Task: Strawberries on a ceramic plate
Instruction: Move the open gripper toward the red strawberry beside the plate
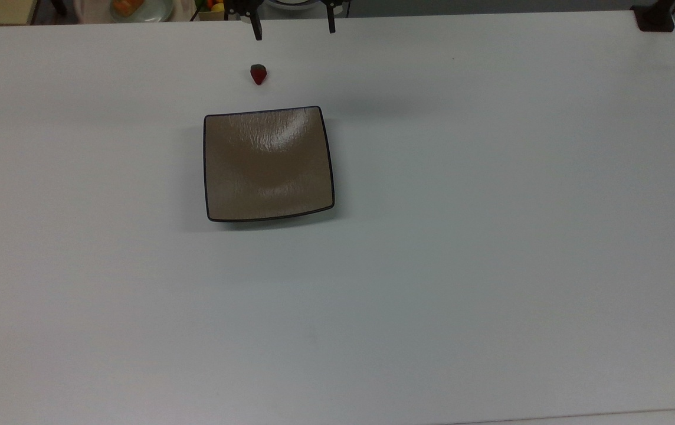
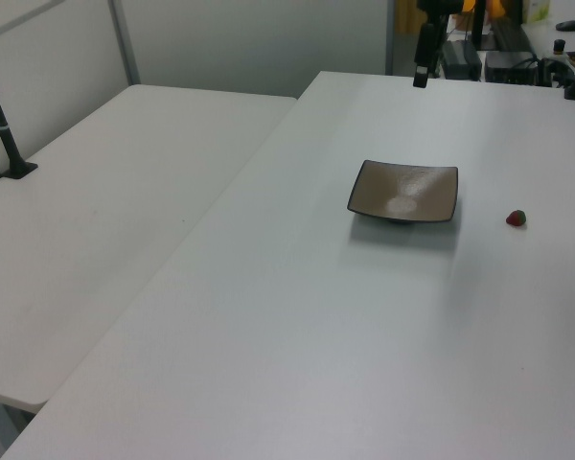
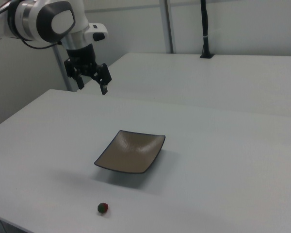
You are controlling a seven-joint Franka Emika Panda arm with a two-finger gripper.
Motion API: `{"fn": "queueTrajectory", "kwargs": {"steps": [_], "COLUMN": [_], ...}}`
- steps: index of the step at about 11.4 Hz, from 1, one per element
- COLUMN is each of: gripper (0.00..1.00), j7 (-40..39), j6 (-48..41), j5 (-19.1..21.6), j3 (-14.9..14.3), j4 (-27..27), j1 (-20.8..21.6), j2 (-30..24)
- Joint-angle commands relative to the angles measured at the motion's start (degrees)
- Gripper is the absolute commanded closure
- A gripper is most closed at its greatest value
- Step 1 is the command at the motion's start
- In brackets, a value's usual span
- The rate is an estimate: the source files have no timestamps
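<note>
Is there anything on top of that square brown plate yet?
No. The ceramic plate holds nothing; its glossy brown surface is bare apart from a light reflection. The strawberry lies on the white table apart from the plate. What is under the plate is hidden.

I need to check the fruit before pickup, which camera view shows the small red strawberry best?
The top view: small red strawberry with dark cap visible. Left view and right view show a tiny red-green dot.
</note>
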Motion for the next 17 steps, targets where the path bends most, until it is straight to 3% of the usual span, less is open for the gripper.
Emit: {"fn": "queueTrajectory", "kwargs": {"steps": [1,4,8,10,12,17], "gripper": [0.00,0.00,0.00,0.00,0.00,0.00], "j7": [0.28,-1.48,-11.47,-18.86,-20.29,-26.96], "j6": [1.04,0.78,0.08,-4.38,-7.84,-3.10], "j5": [0.79,0.45,0.18,-0.08,-0.17,-4.03], "j3": [-0.54,-0.54,-0.80,-1.59,-1.86,-1.94], "j4": [-2.32,-5.30,-12.15,-13.75,-16.72,-27.62], "j1": [0.52,0.08,-0.70,-1.06,-1.15,-1.50], "j2": [-0.93,-2.34,-6.63,-8.57,-10.68,-14.38]}}
